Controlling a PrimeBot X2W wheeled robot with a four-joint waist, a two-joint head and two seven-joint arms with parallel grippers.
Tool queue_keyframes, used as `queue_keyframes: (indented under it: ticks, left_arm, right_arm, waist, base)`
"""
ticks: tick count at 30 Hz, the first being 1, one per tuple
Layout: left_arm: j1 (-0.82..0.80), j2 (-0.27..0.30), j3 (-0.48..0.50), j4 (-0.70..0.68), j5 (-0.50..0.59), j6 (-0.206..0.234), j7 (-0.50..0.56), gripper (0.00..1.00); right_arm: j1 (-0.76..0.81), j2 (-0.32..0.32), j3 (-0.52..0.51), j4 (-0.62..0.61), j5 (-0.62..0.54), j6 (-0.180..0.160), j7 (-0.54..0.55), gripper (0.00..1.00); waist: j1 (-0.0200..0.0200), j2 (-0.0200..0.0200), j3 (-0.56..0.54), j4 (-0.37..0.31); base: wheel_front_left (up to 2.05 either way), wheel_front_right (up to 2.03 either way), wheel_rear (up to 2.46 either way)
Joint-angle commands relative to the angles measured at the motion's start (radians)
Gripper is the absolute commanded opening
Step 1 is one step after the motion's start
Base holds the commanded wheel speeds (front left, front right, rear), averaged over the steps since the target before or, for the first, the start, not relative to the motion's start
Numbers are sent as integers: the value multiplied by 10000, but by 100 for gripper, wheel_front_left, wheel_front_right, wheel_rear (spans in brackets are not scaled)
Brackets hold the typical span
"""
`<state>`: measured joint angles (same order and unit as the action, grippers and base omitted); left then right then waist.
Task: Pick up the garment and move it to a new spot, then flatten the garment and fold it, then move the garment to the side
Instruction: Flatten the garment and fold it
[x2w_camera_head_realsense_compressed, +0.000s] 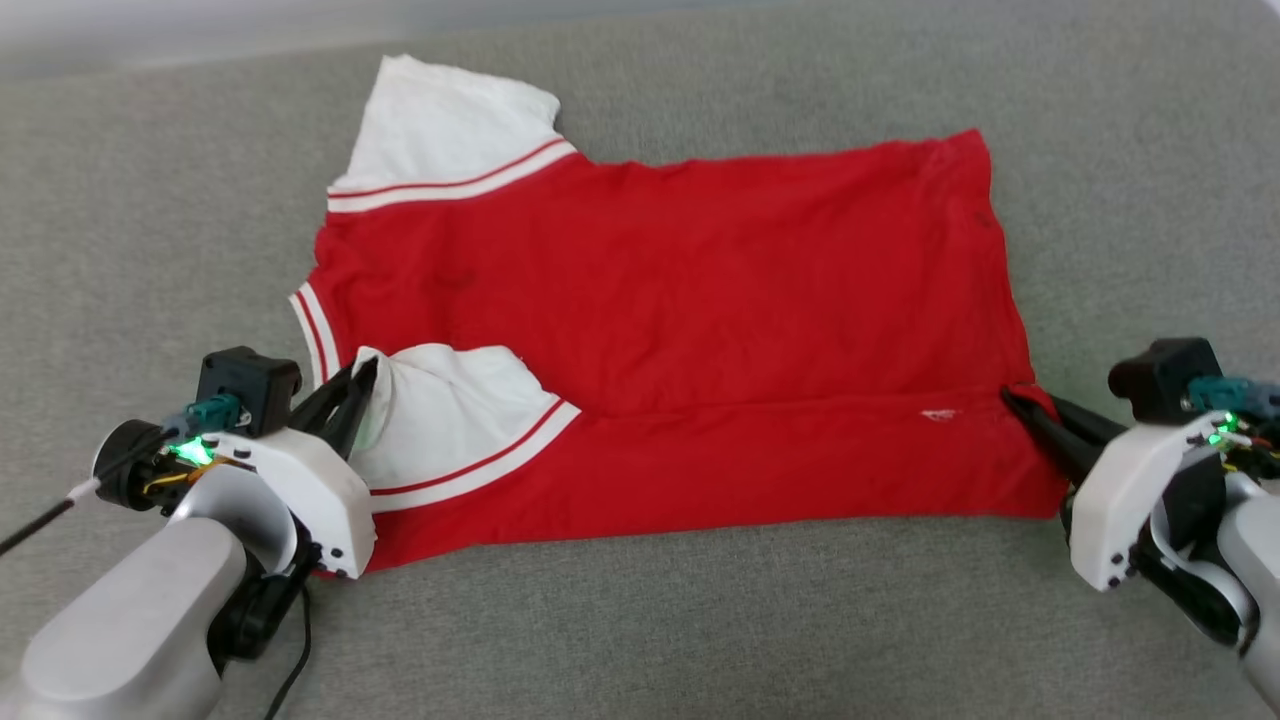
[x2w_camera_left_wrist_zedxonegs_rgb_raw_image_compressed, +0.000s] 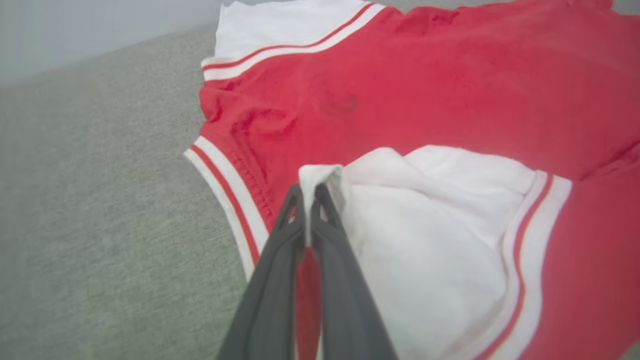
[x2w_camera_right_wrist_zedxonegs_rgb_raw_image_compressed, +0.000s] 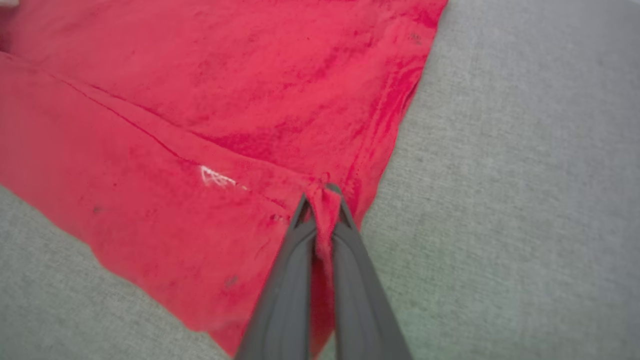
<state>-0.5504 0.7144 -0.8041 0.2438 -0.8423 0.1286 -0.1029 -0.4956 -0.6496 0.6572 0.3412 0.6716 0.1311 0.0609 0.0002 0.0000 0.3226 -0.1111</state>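
The grey woven surface (x2w_camera_head_realsense_compressed: 700, 620) takes up the whole scene, and there's the garment (x2w_camera_head_realsense_compressed: 700, 300) spread across the middle of it, plain red side up, collar end toward nine o'clock, hem toward three. The near long edge is folded over onto the body as a red strip (x2w_camera_head_realsense_compressed: 750, 460) running along six o'clock. The far white sleeve (x2w_camera_head_realsense_compressed: 440, 130) lies flat out at eleven o'clock. The near white sleeve (x2w_camera_head_realsense_compressed: 450, 420) sits folded in on the red at about eight. Now the left end effector (x2w_camera_head_realsense_compressed: 352, 395), at the garment's eight o'clock: clamped tight on a pinch of that near sleeve's white edge, clear in the wrist view (x2w_camera_left_wrist_zedxonegs_rgb_raw_image_compressed: 310, 192). And the right end effector (x2w_camera_head_realsense_compressed: 1015, 400), at four o'clock, fingers pressed together on a tuck of red hem (x2w_camera_right_wrist_zedxonegs_rgb_raw_image_compressed: 322, 192), just beside a small white mark (x2w_camera_head_realsense_compressed: 938, 414).
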Motion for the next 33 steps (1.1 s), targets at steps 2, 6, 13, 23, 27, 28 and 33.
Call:
queue_keyframes:
  ticks: [2, 6, 13, 23, 27, 28, 33]
  left_arm:
    - [-276, -175, -63, 612, -27, -205, 30, 0]
    - [-409, -591, -241, 1540, -104, -598, 13, 0]
    - [-700, -860, -373, 2488, -99, -1182, -228, 100]
    - [-1603, 157, -489, 961, -527, -1566, 2131, 100]
    - [-2028, 713, -534, 71, -1095, -1564, 4002, 100]
    - [-2094, 852, -606, -117, -1243, -1557, 4558, 100]
    - [-2423, 1356, -881, -831, -2199, -1442, 7144, 100]
  right_arm:
    - [-423, 210, 159, 427, 82, -7, -52, 0]
    - [-750, 388, 745, 1113, 261, -5, 73, 0]
    - [-897, 205, 1031, 1258, 763, -5, -522, 100]
    - [-190, -317, 690, 488, 851, -5, -813, 100]
    - [41, -336, 459, 272, 730, -7, -713, 100]
    - [91, -330, 404, 229, 703, -7, -674, 100]
    - [250, -182, 205, 54, 509, -5, -494, 100]
  waist:
    - [-2, 0, 488, -132]
    - [-2, 0, 556, -82]
    - [-2, 0, -33, 172]
    - [-2, 0, -872, 547]
    - [-2, 0, -956, 586]
    - [-2, 0, -960, 587]
    - [-2, 0, -921, 533]
  base:
    - [0, 0, 0]
    - [0, 0, 0]
    - [0, 0, 0]
    - [0, 0, 0]
    - [0, 0, 0]
    - [0, 0, 0]
    - [0, 0, 0]
